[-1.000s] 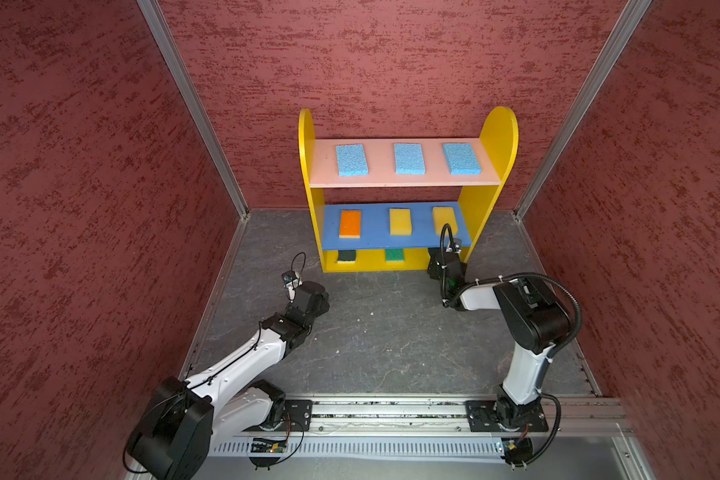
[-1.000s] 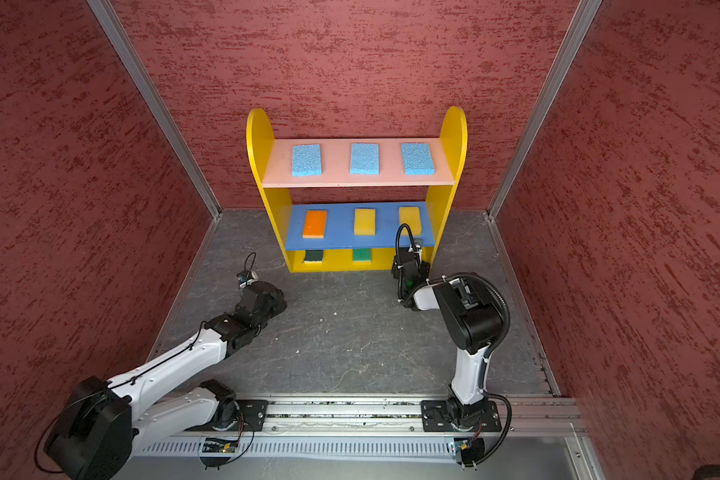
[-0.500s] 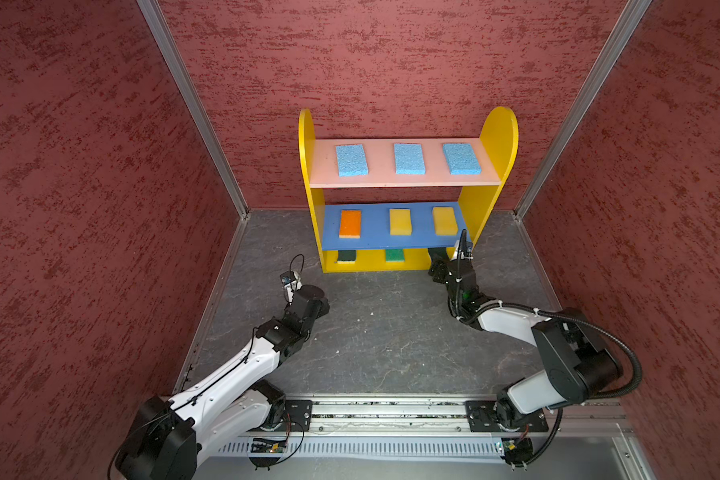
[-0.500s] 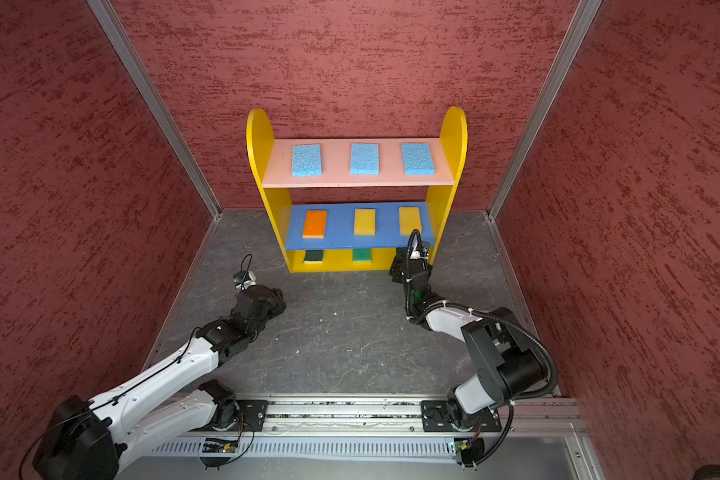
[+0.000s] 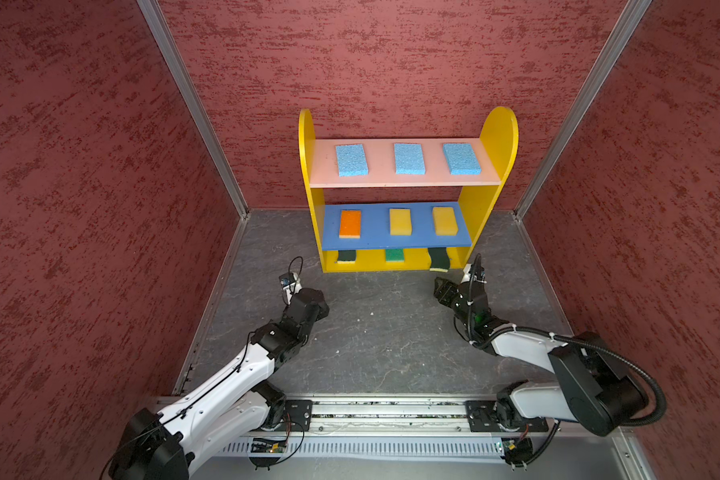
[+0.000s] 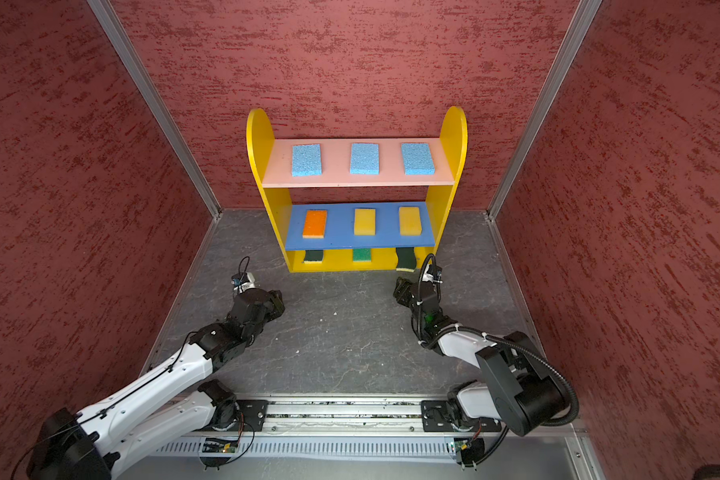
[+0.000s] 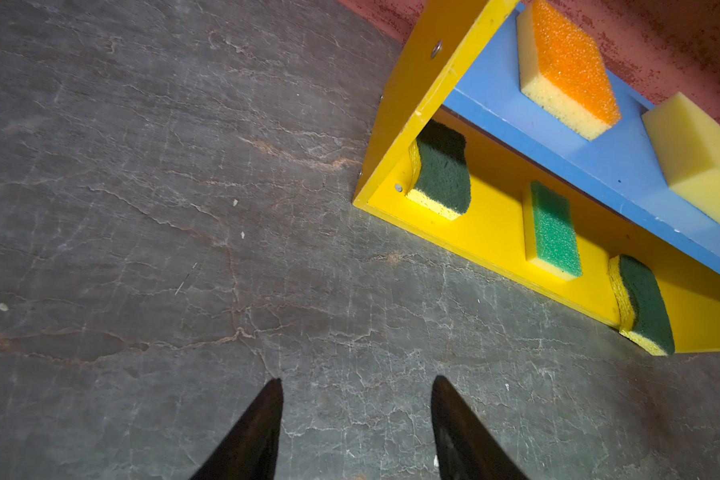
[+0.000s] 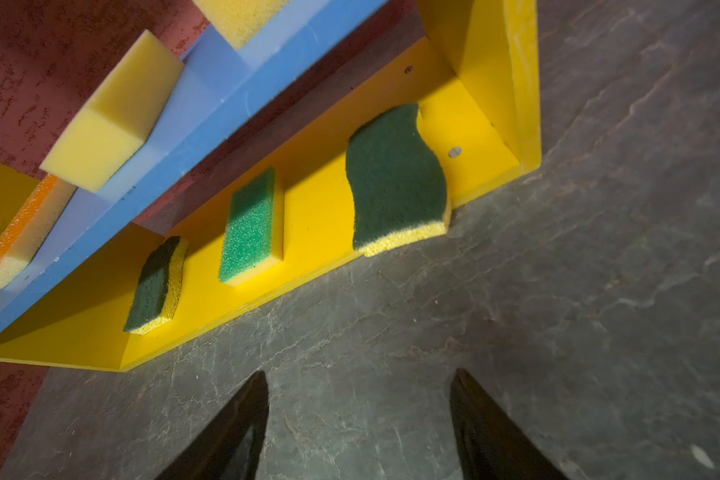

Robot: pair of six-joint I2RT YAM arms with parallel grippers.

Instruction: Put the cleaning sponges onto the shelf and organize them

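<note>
Cleaning sponges [image 5: 409, 158], seemingly light, squashy foam best pinched across the narrow sides, sit in threes on the shelf [image 5: 500, 137] as the left end effector [image 7: 357, 380] and right end effector [image 8: 360, 372] hover open, empty.

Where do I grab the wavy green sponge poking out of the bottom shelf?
Probably pinch the wavy sponge at its protruding front end, across the long sides, coming low from the open front of the shelf; the blue board overhead blocks a vertical reach.

Three light blue sponges [image 5: 409, 158], two yellow sponges [image 5: 400, 221], one orange-topped sponge [image 5: 350, 223], one green-topped sponge [image 5: 394, 254], two dark green sponges [image 5: 439, 258], one shelf [image 5: 497, 133].
</note>
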